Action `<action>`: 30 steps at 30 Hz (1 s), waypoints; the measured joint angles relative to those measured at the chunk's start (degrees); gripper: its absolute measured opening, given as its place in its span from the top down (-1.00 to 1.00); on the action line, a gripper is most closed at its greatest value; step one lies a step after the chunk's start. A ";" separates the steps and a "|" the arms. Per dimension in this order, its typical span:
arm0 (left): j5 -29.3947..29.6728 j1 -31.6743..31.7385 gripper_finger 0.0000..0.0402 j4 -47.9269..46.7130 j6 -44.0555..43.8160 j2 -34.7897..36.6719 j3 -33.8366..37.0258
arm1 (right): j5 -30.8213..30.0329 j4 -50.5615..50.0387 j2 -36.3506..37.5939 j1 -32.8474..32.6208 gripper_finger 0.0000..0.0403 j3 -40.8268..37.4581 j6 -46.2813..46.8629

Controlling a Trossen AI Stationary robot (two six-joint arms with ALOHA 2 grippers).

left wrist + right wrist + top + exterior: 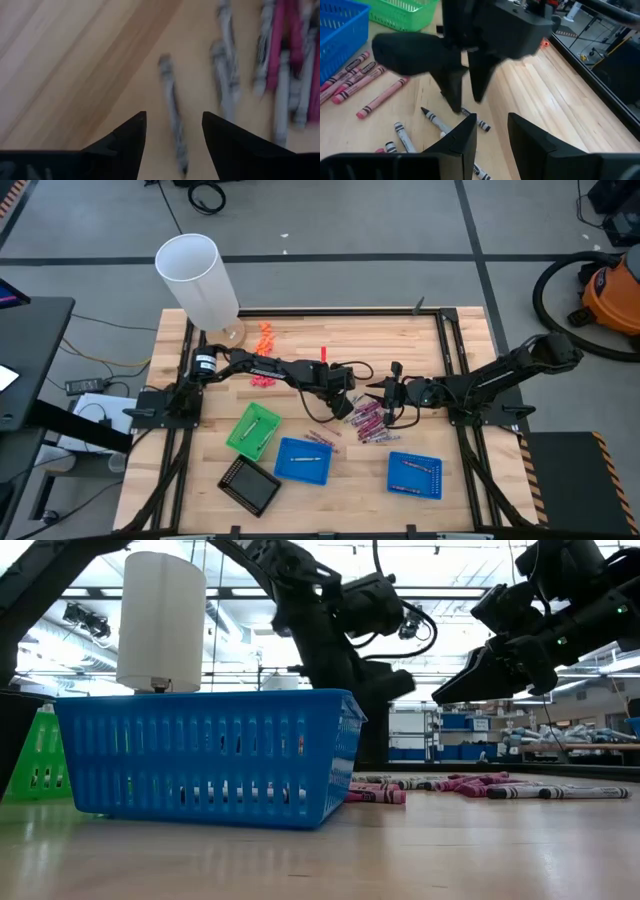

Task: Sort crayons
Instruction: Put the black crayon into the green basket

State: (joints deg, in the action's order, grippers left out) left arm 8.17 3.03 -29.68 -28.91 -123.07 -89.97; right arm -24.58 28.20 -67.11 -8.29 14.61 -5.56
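Many thin crayons, pinkish-red, maroon and silvery-grey, lie in a loose pile (365, 422) on the wooden table, right of centre. My left gripper (346, 398) hangs over the pile's left edge, pointing down. It is open, with one finger on each side of a silvery-grey crayon (172, 120) that lies flat on the wood; I see no touch. My right gripper (378, 389) is open and empty, held above the table just right of the left one. In the right wrist view it (492, 132) faces the left gripper (465, 102) and grey crayons (432, 119).
A green tray (252, 430), two blue trays (303, 461) (415, 475) and a black tray (250, 485) stand along the near side. A tall white cylinder (200, 278) stands at the far left. Orange bits (265, 335) and pink bits (262, 380) lie near it.
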 joint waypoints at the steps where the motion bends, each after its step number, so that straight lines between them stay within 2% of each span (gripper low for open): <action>1: 0.12 0.02 0.02 -0.56 0.30 -0.05 -0.03 | 0.07 0.02 0.00 -0.02 0.40 0.00 0.01; 21: 0.95 -0.48 0.05 -0.45 2.80 -3.71 -0.29 | 2.17 1.04 -0.35 -0.17 0.40 0.04 1.93; 30: 1.06 -0.42 0.34 -1.35 3.90 -3.84 -0.18 | 2.19 0.90 -0.35 -0.20 0.40 0.04 1.66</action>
State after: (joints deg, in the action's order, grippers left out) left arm 9.23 2.61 -31.03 -25.01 -126.91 -90.15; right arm -22.39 29.10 -67.46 -8.49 14.66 -3.90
